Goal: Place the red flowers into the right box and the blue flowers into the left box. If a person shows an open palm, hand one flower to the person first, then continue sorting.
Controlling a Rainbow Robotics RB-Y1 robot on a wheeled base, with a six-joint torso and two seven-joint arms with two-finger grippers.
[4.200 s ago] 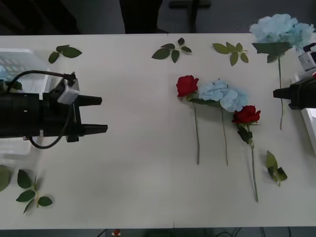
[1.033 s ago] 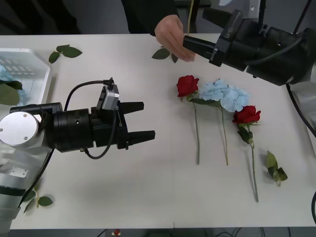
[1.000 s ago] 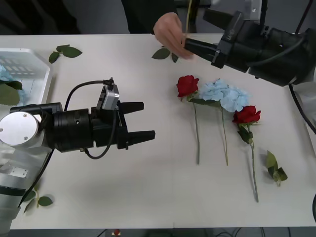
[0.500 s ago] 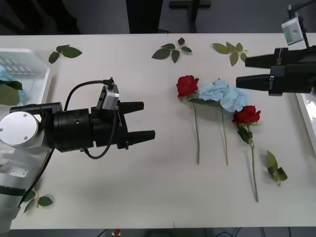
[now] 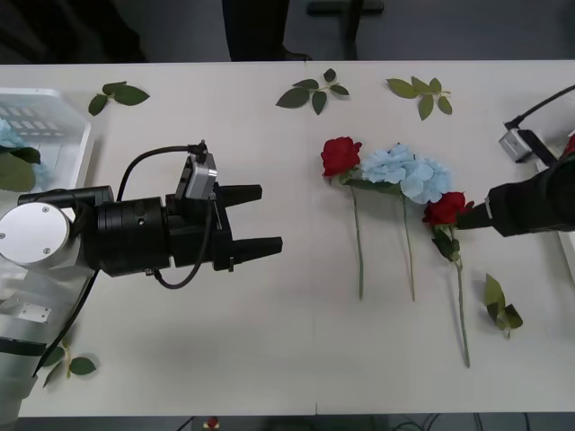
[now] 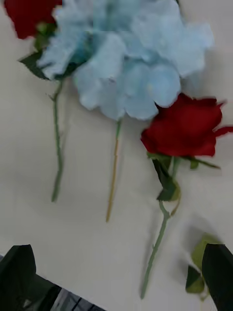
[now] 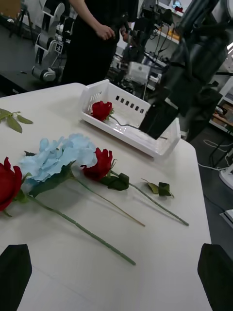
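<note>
Three flowers lie side by side on the white table [image 5: 287, 359], heads toward the far edge and stems pointing back toward the robot. One red rose [image 5: 340, 154] sits at about 10 o'clock from the blue flower [image 5: 406, 172]. A second red rose [image 5: 447, 208] sits at about 4 o'clock from the blue flower, its head just touching the blue petals.

The right gripper [image 5: 469, 219] comes in from 3 o'clock and hangs just beside that second rose. In the right wrist view its two black fingers [image 6: 17, 265] are far apart at the corners, so it is spread wide and holds nothing. It looks lined up to grab this rose, likely because it is the nearest red one and the right box [image 7: 127, 127] is on that side. That box already has one red rose [image 7: 101, 110] lying in it.

The left gripper [image 5: 260, 218] hovers over the bare table at 9 o'clock from the flowers. Its fingers are spread too, with nothing between them. It seems to be waiting its turn for the blue flower. The left box [image 5: 49, 135] is at the far left edge of the table, with a bit of blue inside.

The rose leans on the blue petals, so a grab could drag the blue flower along.
</note>
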